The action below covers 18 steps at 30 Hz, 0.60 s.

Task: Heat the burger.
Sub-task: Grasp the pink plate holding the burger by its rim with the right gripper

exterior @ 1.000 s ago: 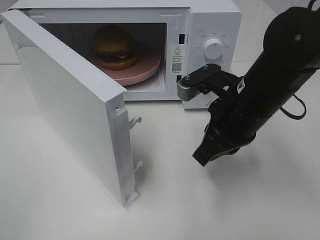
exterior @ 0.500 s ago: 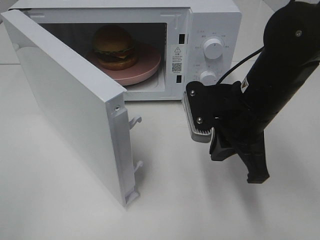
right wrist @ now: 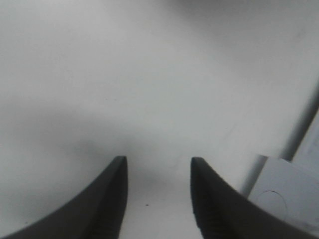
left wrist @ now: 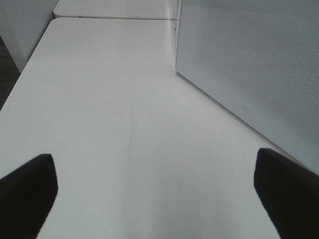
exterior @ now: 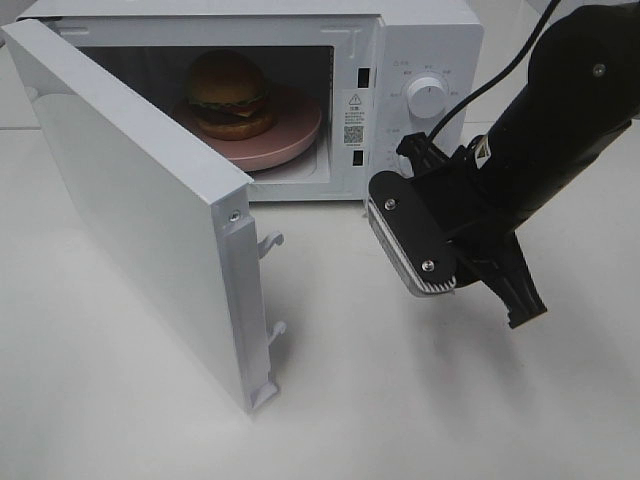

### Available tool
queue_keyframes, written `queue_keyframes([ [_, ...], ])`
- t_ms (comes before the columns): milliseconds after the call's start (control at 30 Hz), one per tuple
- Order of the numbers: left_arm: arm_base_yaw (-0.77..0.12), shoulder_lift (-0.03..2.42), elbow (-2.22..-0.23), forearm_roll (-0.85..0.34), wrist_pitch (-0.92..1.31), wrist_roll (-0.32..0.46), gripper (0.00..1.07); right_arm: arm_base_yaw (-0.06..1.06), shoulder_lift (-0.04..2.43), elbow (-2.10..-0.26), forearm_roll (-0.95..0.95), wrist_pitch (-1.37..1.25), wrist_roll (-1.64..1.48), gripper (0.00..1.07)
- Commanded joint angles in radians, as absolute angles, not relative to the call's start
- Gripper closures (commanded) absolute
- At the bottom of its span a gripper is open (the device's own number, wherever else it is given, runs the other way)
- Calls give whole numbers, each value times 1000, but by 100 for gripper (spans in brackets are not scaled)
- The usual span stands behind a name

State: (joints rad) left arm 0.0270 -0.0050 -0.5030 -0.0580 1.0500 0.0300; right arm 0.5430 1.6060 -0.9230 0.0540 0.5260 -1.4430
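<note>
The white table (exterior: 120, 400) fills most of the high view, with a white microwave (exterior: 420, 40) standing at its far edge. The microwave's door (exterior: 130, 200) is swung wide open toward the camera, with its latch hooks showing at the free edge. The black right arm (exterior: 560, 120) reaches down in front of the control panel, just below the upper knob (exterior: 427, 93). The right gripper (right wrist: 158, 199) has its fingers apart with only bare table between them, gripping nothing. The left gripper (left wrist: 157, 194) hovers over the table beside the door's outer face – its two dark fingertips are spread wide, empty. Inside the cavity sits a round pink plate (exterior: 295, 135), and the burger (exterior: 230, 92) rests on the left part of it – bun up, lettuce and cheese showing.
</note>
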Motion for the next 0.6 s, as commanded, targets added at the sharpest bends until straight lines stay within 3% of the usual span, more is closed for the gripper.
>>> queue_keyframes([
  [33, 29, -24, -500, -62, 1037, 22, 6, 542, 1602, -926, 24, 442, -1455, 38],
  [100, 29, -24, -500, -62, 1037, 22, 6, 542, 1602, -926, 19, 432, -1455, 33],
  [133, 29, -24, -500, -62, 1037, 22, 6, 542, 1602, -930, 14, 429, -1454, 22],
  [200, 29, -24, -500, -62, 1037, 22, 6, 542, 1602, -942, 14, 415, -1450, 15],
  [600, 29, -24, -500, -62, 1037, 22, 6, 589, 1624, -1013, -55, 320, -1380, 16],
])
